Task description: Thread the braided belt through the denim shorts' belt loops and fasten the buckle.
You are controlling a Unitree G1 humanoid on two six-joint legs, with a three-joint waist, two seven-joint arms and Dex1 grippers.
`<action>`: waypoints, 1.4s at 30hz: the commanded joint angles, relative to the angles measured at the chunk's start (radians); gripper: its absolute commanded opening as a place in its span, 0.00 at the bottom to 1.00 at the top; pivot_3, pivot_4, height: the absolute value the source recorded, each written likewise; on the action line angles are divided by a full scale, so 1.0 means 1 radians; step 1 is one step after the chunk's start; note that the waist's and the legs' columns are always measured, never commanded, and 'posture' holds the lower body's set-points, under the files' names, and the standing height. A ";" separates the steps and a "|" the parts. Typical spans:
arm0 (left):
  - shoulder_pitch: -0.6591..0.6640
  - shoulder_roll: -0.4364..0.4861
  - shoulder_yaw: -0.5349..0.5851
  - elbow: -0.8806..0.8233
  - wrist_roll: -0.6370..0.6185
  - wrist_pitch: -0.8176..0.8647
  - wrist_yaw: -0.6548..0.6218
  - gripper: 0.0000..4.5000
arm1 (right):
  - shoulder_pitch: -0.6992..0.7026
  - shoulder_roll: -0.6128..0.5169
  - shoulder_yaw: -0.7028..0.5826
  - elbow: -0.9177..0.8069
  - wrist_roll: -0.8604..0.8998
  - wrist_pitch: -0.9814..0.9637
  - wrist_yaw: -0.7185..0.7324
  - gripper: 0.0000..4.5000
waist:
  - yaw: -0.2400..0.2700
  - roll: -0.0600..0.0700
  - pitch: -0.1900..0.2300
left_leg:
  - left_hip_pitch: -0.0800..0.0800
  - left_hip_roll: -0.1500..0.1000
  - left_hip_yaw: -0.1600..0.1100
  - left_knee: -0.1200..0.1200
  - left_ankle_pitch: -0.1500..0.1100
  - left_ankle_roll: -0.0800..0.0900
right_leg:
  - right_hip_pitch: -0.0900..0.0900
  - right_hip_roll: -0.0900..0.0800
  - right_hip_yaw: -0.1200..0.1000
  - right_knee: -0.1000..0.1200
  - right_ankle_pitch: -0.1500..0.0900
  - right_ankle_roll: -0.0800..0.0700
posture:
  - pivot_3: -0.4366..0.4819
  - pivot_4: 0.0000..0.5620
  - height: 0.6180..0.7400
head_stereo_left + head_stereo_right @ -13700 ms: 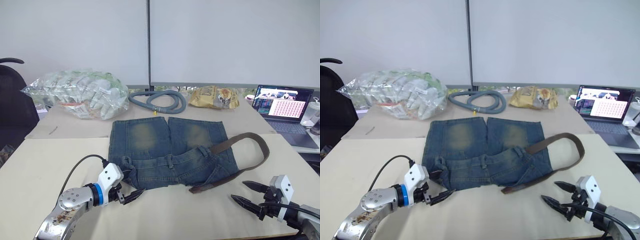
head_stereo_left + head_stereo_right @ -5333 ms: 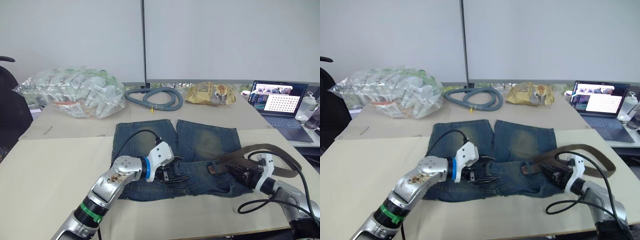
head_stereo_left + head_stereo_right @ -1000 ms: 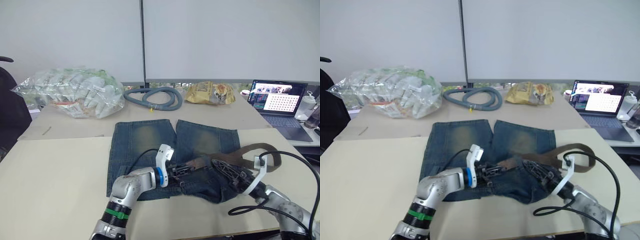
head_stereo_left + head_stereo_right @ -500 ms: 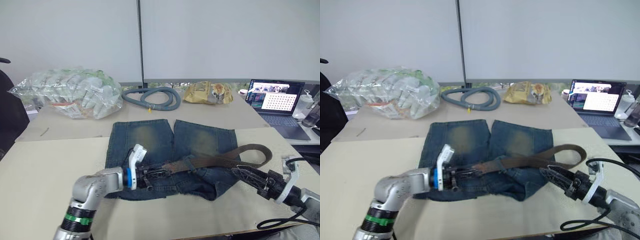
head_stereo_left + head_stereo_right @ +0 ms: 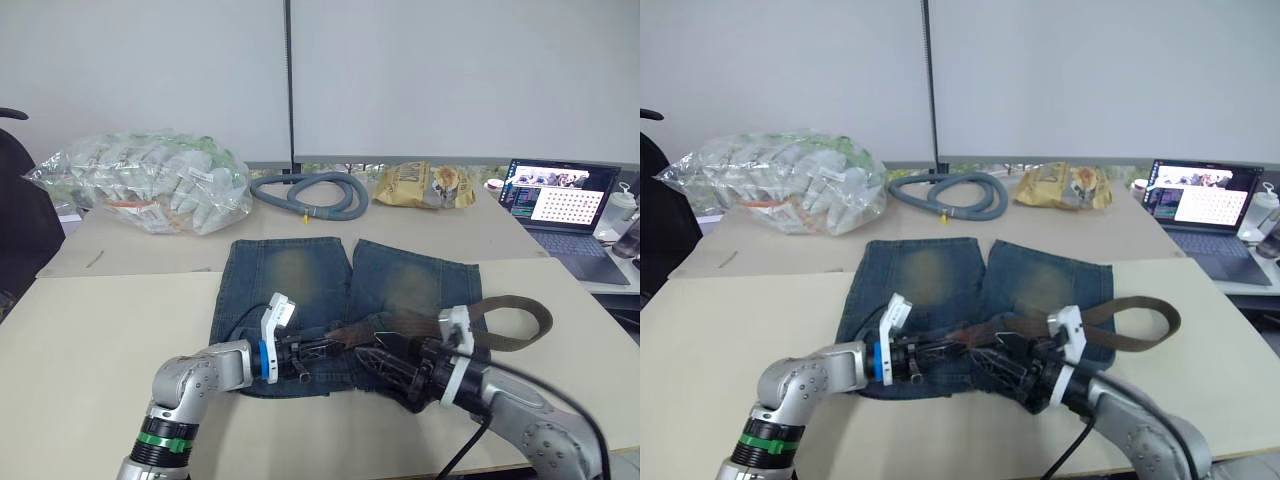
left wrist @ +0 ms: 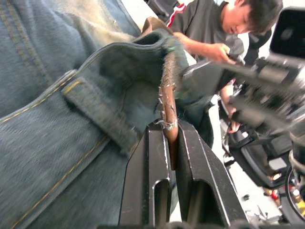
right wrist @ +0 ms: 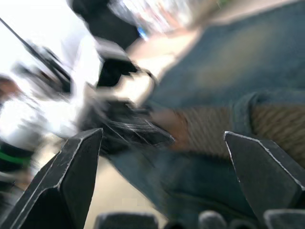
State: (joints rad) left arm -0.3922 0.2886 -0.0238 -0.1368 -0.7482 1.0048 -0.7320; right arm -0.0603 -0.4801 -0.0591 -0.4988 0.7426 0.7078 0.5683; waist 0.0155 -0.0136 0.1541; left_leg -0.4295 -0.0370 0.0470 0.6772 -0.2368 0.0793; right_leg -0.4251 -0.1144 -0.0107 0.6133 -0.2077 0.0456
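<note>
On the pale beige surface (image 5: 90, 330) the blue denim shorts (image 5: 300, 275) with faded yellowish-tan patches lie flat, legs pointing away from the robot and the darker waistband nearest it. Along that waistband runs the worn dark brown braided belt (image 5: 415, 322), coming in from the robot's right, where its far part curves round in a loop (image 5: 520, 322) resting on the surface beside the shorts.

At the waistband, left of the middle, the left hand (image 5: 312, 352) has its two black fingers (image 6: 152, 181) pressed together on the frayed end of the belt; the left wrist view shows the brown strap end pinched between them, just beside a short blue denim belt loop (image 6: 100, 114) stitched across the band. A fold of denim rises where the belt emerges.

Close to it, on the robot's right, the right hand (image 5: 385, 362) lies low over the waistband and belt with its fingers (image 7: 71, 176) spread wide apart, holding nothing; its wrist view looks across the denim and the braided strap toward the left hand. The two hands are near each other, not touching.

Farther back on the surface sit a clear plastic bag of white items (image 5: 145, 180), a coiled grey corrugated hose (image 5: 305, 193), a crumpled yellow snack bag (image 5: 425, 187) and an open laptop (image 5: 560, 205). I cannot make out the buckle.
</note>
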 commanded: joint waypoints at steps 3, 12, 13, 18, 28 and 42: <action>-0.036 -0.069 -0.017 -0.021 -0.010 -0.026 0.031 0.00 | 0.047 -0.093 -0.051 -0.028 -0.181 -0.186 0.038 1.00 | 0.005 0.000 0.000 | 0.000 0.000 0.000 0.000 0.001 -0.001 | 0.001 0.001 -0.001 0.001 0.001 0.000 | 0.48 0.27 1.00; -0.065 -0.125 -0.077 0.030 0.028 -0.060 0.025 0.00 | 0.127 -0.187 -0.081 -0.089 -0.305 -0.163 -0.032 0.94 | 0.006 0.000 0.000 | 0.001 0.002 0.000 0.002 0.006 0.007 | 0.002 0.003 -0.002 0.000 0.002 -0.001 | 0.48 0.27 1.00; -0.069 -0.131 -0.084 0.037 0.032 -0.065 0.025 0.00 | 0.127 -0.191 -0.073 -0.086 -0.319 -0.152 -0.040 0.88 | 0.007 0.000 0.000 | 0.001 0.002 0.000 0.002 0.006 0.007 | 0.002 0.003 -0.002 0.000 0.002 -0.002 | 0.48 0.27 1.00; -0.078 -0.139 -0.097 0.053 0.044 -0.078 0.017 0.00 | 0.110 -0.204 -0.074 -0.058 -0.375 -0.086 -0.095 0.50 | 0.020 0.000 0.000 | 0.000 0.001 0.000 0.002 0.006 0.008 | 0.002 0.003 -0.003 -0.001 0.002 -0.001 | 0.48 0.27 1.00; -0.060 -0.101 -0.130 0.036 0.052 -0.074 -0.004 0.00 | 0.053 -0.007 -0.316 0.003 -0.304 0.127 -0.336 0.01 | 0.025 0.000 0.000 | 0.000 0.001 0.000 0.003 0.006 0.008 | 0.002 0.003 -0.002 -0.001 0.002 -0.001 | 0.48 0.27 1.00; -0.063 -0.106 -0.118 0.048 0.047 -0.078 0.009 0.00 | 0.047 0.098 -0.586 -0.038 -0.201 0.254 -0.501 0.01 | 0.023 0.002 -0.001 | 0.000 0.000 0.000 0.003 0.007 0.009 | 0.002 0.003 -0.003 0.000 0.003 0.000 | 0.48 0.27 1.00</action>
State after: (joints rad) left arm -0.4485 0.1900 -0.1523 -0.0672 -0.6897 0.9345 -0.7207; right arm 0.0042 -0.3608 -0.6022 -0.4947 0.5346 0.9669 0.0827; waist 0.0386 -0.0117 0.1530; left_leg -0.4293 -0.0366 0.0472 0.6797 -0.2302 0.0885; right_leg -0.4229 -0.1105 -0.0135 0.6133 -0.2047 0.0453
